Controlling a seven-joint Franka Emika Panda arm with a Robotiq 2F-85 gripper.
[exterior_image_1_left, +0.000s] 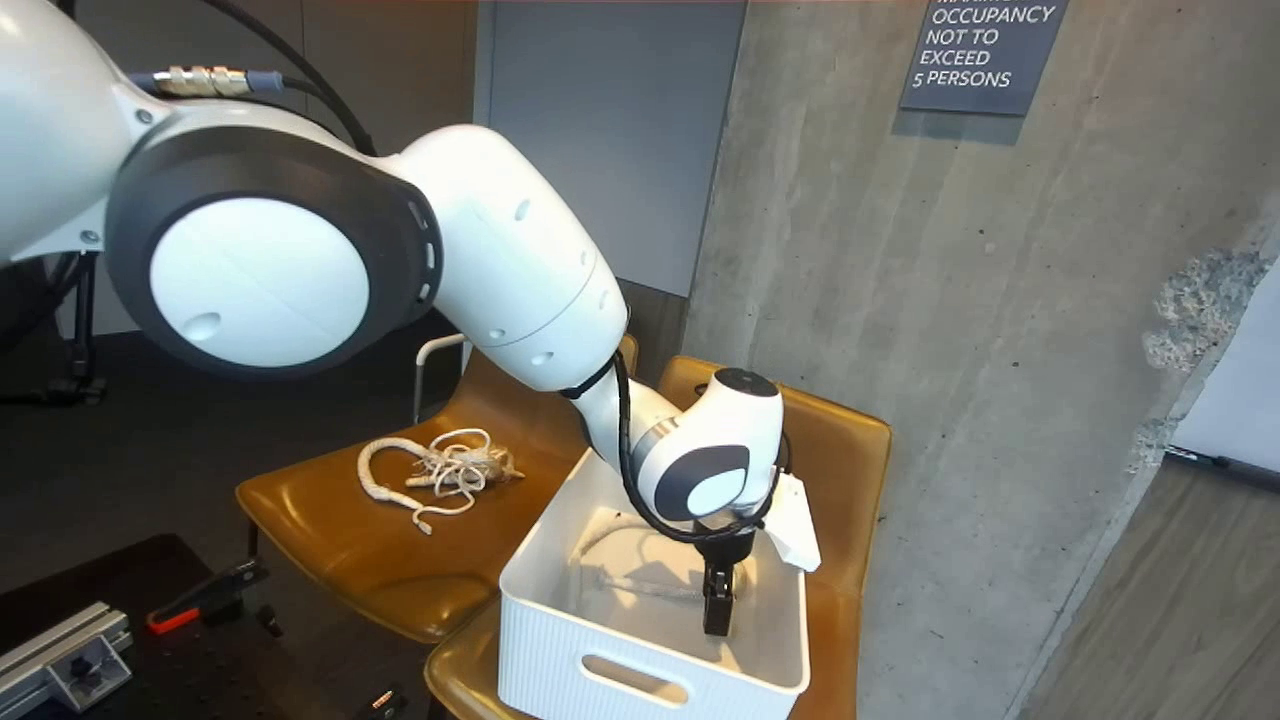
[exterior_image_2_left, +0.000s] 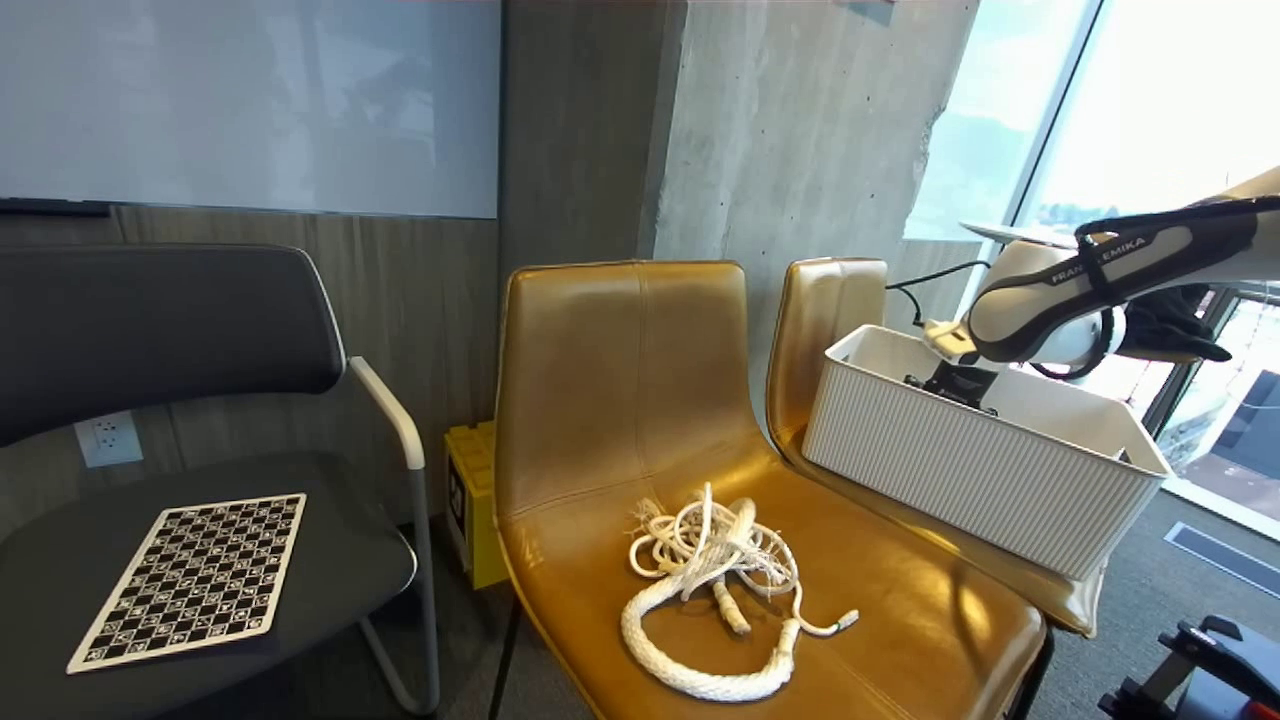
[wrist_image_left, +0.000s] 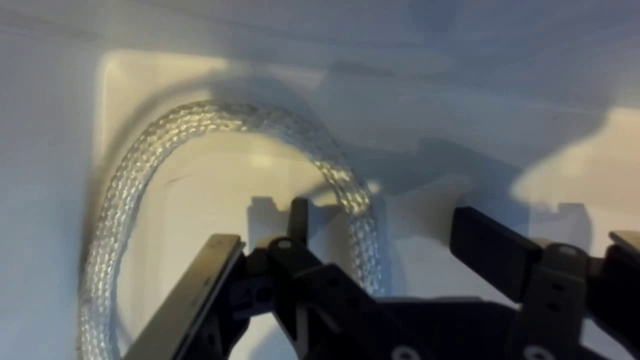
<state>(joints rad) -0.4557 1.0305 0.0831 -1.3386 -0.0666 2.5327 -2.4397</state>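
Note:
My gripper (wrist_image_left: 384, 225) is open inside a white ribbed bin (exterior_image_1_left: 550, 650), its fingers pointing down toward the bin floor. It also shows in both exterior views (exterior_image_1_left: 717, 605) (exterior_image_2_left: 958, 384). In the wrist view a braided pale rope (wrist_image_left: 122, 212) lies in an arch on the bin floor. One strand of it runs in the gap between the two fingers, closer to the left one, and neither finger visibly grips it. The rope's lower part is hidden behind the gripper. The bin (exterior_image_2_left: 930, 455) hides the fingertips in an exterior view.
The bin stands on a tan chair (exterior_image_1_left: 845, 450). An adjoining tan chair (exterior_image_2_left: 625, 380) carries another pile of white rope (exterior_image_2_left: 710, 685). A dark chair (exterior_image_2_left: 330, 600) with a checkered board (exterior_image_2_left: 190, 580) stands farther off. A concrete wall (exterior_image_1_left: 960, 330) is behind.

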